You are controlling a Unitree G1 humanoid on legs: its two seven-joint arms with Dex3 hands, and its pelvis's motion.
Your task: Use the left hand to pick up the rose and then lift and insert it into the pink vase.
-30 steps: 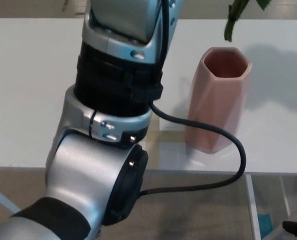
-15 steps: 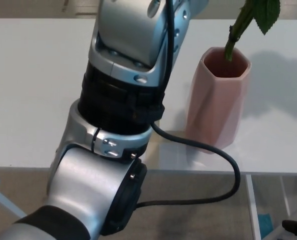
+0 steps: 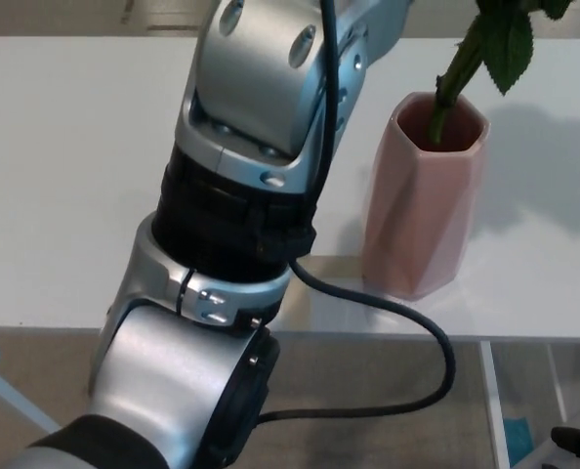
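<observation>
left arm (image 3: 241,195) crowds pink vase (image 3: 422,195), table (image 3: 65,176) open

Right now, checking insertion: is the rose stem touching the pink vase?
Cannot tell. In the head view the rose stem enters the pink vase mouth, but contact inside is hidden.

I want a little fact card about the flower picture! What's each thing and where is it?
vase: pink vase, upright near the white table's front edge
flower: green stem with its lower end inside the vase mouth, leaning up and right; bloom out of the picture
leaf: one green leaf above the vase
left arm: silver and black left arm fills the middle, with a black cable
hands: neither one visible
</observation>
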